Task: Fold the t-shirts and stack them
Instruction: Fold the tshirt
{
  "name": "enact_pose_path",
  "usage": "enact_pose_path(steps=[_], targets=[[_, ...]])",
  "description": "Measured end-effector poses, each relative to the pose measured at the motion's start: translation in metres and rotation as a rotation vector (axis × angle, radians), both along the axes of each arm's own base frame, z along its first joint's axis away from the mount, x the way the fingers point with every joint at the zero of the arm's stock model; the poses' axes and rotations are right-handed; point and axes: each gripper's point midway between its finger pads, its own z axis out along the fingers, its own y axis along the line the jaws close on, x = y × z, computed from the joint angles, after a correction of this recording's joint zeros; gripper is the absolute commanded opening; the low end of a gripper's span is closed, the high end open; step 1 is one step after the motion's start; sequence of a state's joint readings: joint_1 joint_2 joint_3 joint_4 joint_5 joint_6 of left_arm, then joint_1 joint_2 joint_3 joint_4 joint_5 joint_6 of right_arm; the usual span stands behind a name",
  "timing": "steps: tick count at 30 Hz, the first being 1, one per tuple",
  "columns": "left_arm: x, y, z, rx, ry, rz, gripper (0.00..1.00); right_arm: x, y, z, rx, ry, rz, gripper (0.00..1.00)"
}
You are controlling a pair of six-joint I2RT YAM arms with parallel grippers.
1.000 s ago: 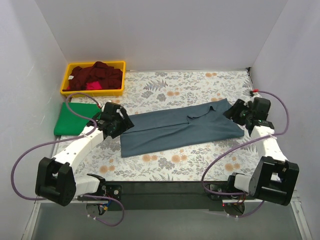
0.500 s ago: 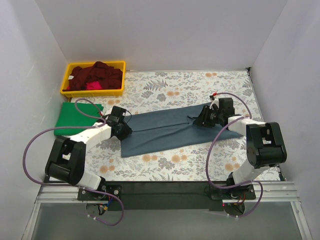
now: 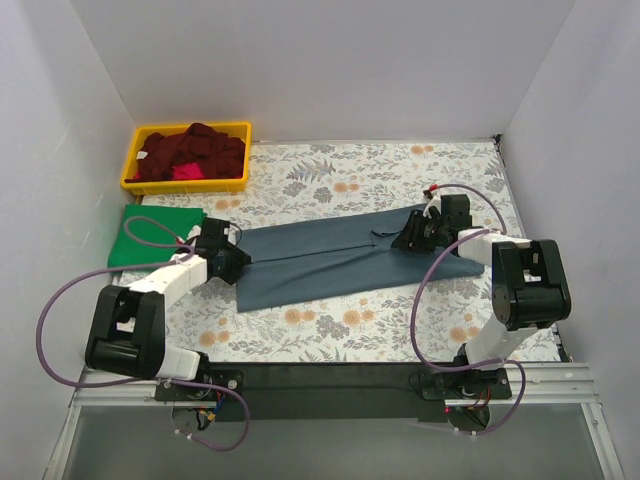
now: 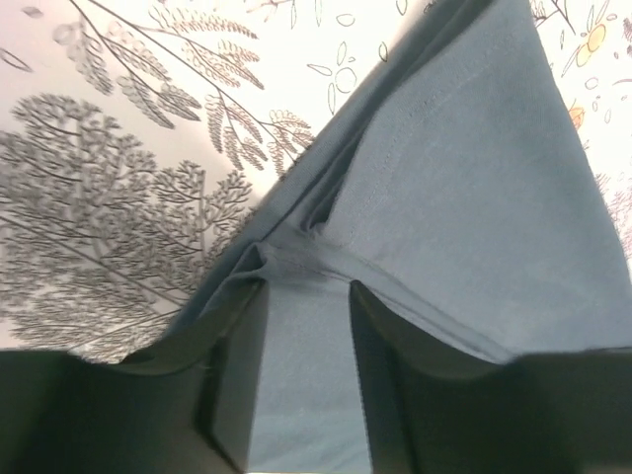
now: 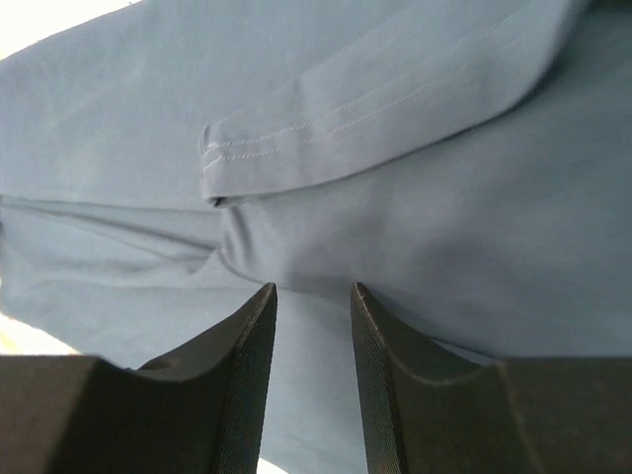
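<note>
At the far left a yellow bin (image 3: 133, 168) holds dark red shirts (image 3: 195, 150), and a green shirt (image 3: 150, 238) lies folded just near of it. The left gripper (image 3: 228, 262) is open at the left end of the blue shirt (image 3: 340, 260), which lies stretched across the middle of the flowered cloth (image 3: 340, 185). The right gripper (image 3: 408, 238) is open at a fold near its collar.
</note>
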State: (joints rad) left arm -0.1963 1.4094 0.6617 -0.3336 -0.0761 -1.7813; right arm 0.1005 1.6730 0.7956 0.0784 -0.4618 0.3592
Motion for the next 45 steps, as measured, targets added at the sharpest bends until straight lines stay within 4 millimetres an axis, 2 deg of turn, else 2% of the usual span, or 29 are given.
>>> enact_pose_path(steps=[1,3,6,9,11,14,17,20,23,27,31,34,36,40,44,45], targets=[[-0.001,0.002,0.002,0.009,-0.001,-0.002,0.47,0.001,0.000,0.002,-0.014,-0.010,0.006,0.43],[-0.005,0.007,0.005,0.031,-0.001,-0.015,0.53,0.006,0.003,0.011,-0.040,-0.046,0.027,0.43],[-0.006,0.010,0.016,0.057,-0.012,-0.047,0.61,0.012,0.022,0.033,-0.077,-0.134,0.106,0.43],[0.002,0.011,0.037,0.086,-0.067,-0.101,0.68,0.016,0.043,0.055,-0.099,-0.223,0.173,0.43],[0.010,0.011,0.056,0.110,-0.125,-0.140,0.70,0.019,0.049,0.066,-0.120,-0.262,0.175,0.43],[0.020,0.014,0.085,0.168,-0.223,-0.197,0.72,0.027,0.037,0.068,-0.176,-0.274,0.121,0.45],[0.023,0.020,0.101,0.228,-0.290,-0.242,0.74,0.031,0.023,0.063,-0.238,-0.261,0.069,0.47],[0.021,0.021,0.103,0.263,-0.327,-0.290,0.80,0.038,0.003,0.059,-0.330,-0.253,-0.001,0.50],[0.015,0.014,0.091,0.269,-0.314,-0.360,0.83,0.047,-0.017,0.059,-0.406,-0.256,-0.058,0.51],[0.011,-0.023,0.085,0.281,-0.325,-0.537,0.84,0.063,-0.048,0.060,-0.414,-0.238,-0.142,0.50],[0.019,-0.083,0.093,0.298,-0.377,-0.762,0.84,0.074,-0.079,0.052,-0.337,-0.173,-0.224,0.49],[0.034,-0.130,0.106,0.320,-0.461,-0.911,0.78,0.077,-0.093,0.041,-0.262,-0.112,-0.269,0.48],[0.042,-0.161,0.113,0.336,-0.525,-1.008,0.72,0.077,-0.098,0.034,-0.222,-0.077,-0.289,0.47],[0.052,-0.226,0.112,0.366,-0.641,-1.240,0.71,0.078,-0.096,0.030,-0.163,-0.042,-0.296,0.46],[0.058,-0.283,0.092,0.424,-0.717,-1.463,0.68,0.079,-0.090,0.034,-0.117,-0.033,-0.296,0.46],[0.060,-0.296,0.087,0.441,-0.735,-1.514,0.62,0.079,-0.090,0.035,-0.111,-0.031,-0.298,0.46]])
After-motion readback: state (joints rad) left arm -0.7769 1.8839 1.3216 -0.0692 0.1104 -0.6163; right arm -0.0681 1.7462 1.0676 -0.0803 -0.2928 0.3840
